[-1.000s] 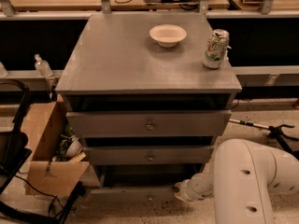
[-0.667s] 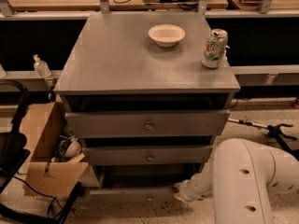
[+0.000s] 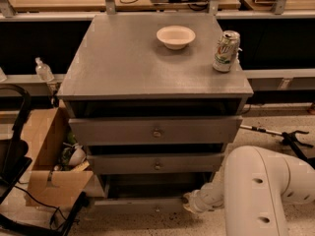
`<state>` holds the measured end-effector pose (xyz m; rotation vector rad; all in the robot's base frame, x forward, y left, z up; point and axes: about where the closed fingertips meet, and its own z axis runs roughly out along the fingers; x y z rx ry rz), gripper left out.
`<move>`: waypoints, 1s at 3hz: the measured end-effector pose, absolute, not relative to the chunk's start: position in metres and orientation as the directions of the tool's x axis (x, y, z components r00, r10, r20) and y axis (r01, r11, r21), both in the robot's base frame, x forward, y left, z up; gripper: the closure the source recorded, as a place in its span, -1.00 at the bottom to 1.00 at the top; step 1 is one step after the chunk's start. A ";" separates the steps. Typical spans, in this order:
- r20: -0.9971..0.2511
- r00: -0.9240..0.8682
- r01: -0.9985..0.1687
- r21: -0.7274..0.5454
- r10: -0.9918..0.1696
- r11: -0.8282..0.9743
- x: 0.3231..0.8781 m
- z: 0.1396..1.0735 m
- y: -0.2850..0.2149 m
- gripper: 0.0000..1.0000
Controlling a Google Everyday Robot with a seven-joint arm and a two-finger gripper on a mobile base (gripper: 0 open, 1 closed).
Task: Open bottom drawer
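Observation:
The grey cabinet (image 3: 147, 58) has three drawer fronts. The bottom drawer (image 3: 128, 204) is the lowest front, near the floor, with a dark gap above it and a small knob (image 3: 156, 210) at its centre. My white arm (image 3: 261, 191) comes in from the lower right. Its gripper (image 3: 190, 201) is low at the right end of the bottom drawer front, to the right of the knob. The top drawer (image 3: 118, 130) and the middle drawer (image 3: 123, 163) stand slightly out, each with a round knob.
A white bowl (image 3: 175, 36) and a drink can (image 3: 226, 51) stand on the cabinet top. An open cardboard box (image 3: 47, 156) with clutter sits on the floor at the left, next to a black frame (image 3: 15, 146). A black tool (image 3: 290, 136) lies on the floor at the right.
The view has shifted very slightly. The arm, the gripper and the drawers look unchanged.

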<state>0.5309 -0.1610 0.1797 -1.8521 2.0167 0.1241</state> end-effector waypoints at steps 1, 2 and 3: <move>-0.346 -0.044 -0.973 -0.199 -0.937 0.119 0.531 0.180 -0.161 1.00; -0.346 -0.044 -0.973 -0.199 -0.937 0.119 0.531 0.180 -0.161 1.00; -0.346 -0.044 -0.973 -0.199 -0.937 0.119 0.531 0.180 -0.161 1.00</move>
